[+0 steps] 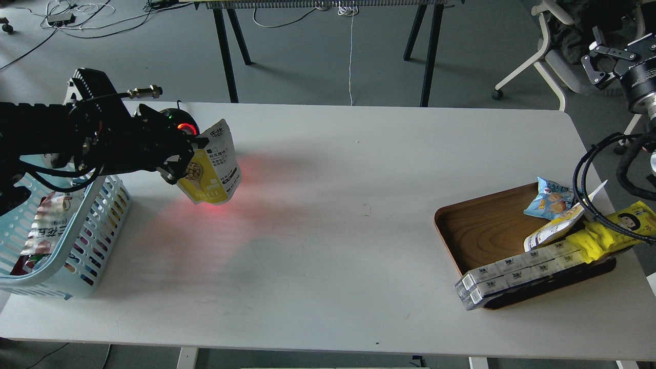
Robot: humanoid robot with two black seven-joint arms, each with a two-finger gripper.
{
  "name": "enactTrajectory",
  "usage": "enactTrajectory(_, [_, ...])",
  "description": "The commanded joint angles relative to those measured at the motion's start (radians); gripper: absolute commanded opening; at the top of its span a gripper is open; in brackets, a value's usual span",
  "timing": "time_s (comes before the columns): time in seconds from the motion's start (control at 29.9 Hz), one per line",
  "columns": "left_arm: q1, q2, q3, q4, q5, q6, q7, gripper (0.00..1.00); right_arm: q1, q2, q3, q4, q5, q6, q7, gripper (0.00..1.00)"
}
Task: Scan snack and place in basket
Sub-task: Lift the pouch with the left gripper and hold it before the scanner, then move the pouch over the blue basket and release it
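Observation:
My left gripper (188, 163) is shut on the yellow-and-white snack pouch (214, 168) and holds it above the table, just right of the basket. Red light glows on the pouch's lower edge and on the table below it. A round black scanner (179, 122) with a red ring and a green dot sits right behind the gripper. The light blue slotted basket (105, 215) stands at the table's left edge with a red-and-white packet inside; my left arm hides part of its rim. My right gripper (605, 54) is raised at the far top right, jaws apart and empty.
A brown wooden tray (479, 230) at the right holds a blue snack bag (549, 200), a yellow cartoon-face wrapper (622, 225), a white-yellow packet and a row of small white boxes (517, 274) hanging over its front edge. Black cables of my right arm loop above the tray.

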Motion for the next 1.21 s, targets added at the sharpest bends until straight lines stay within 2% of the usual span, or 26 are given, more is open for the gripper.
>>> enactTrajectory(0.0, [0.0,0.011,0.0,-0.005,0.0,0.002,-0.004,0.0,0.0,0.0,-0.002,0.0,0.0,0.0,-0.001,0.99])
enactTrajectory(0.17, [0.003,0.102,-0.009,-0.054,0.0,0.044,-0.022,0.0,-0.002,0.0,-0.002,-0.002,0.0,0.0,0.001,0.99])
enactTrajectory(0.3, [0.009,0.218,-0.006,-0.123,0.0,0.095,-0.023,0.0,-0.002,0.005,0.0,-0.003,0.0,0.0,0.001,0.99])
enactTrajectory(0.37, [0.009,0.284,-0.006,-0.14,0.0,0.135,-0.037,0.0,-0.002,0.008,0.0,-0.003,0.0,0.0,0.001,0.99])
enactTrajectory(0.6, [0.007,0.499,-0.006,-0.143,0.0,0.253,-0.107,0.0,-0.002,0.013,-0.002,-0.002,0.0,0.0,0.001,0.99])
enactTrajectory(0.84, [0.009,0.695,0.052,-0.123,0.0,0.336,-0.107,0.0,-0.002,0.016,0.0,-0.003,0.0,0.0,0.001,0.99])
enactTrajectory(1.07, [0.007,0.709,0.239,-0.045,0.0,0.492,-0.107,0.0,0.0,0.02,0.0,-0.005,0.0,0.0,0.002,0.99])
enactTrajectory(1.17, [0.009,0.709,0.288,-0.042,0.0,0.515,-0.107,0.0,0.001,0.02,-0.002,-0.005,0.0,0.0,0.002,0.99])
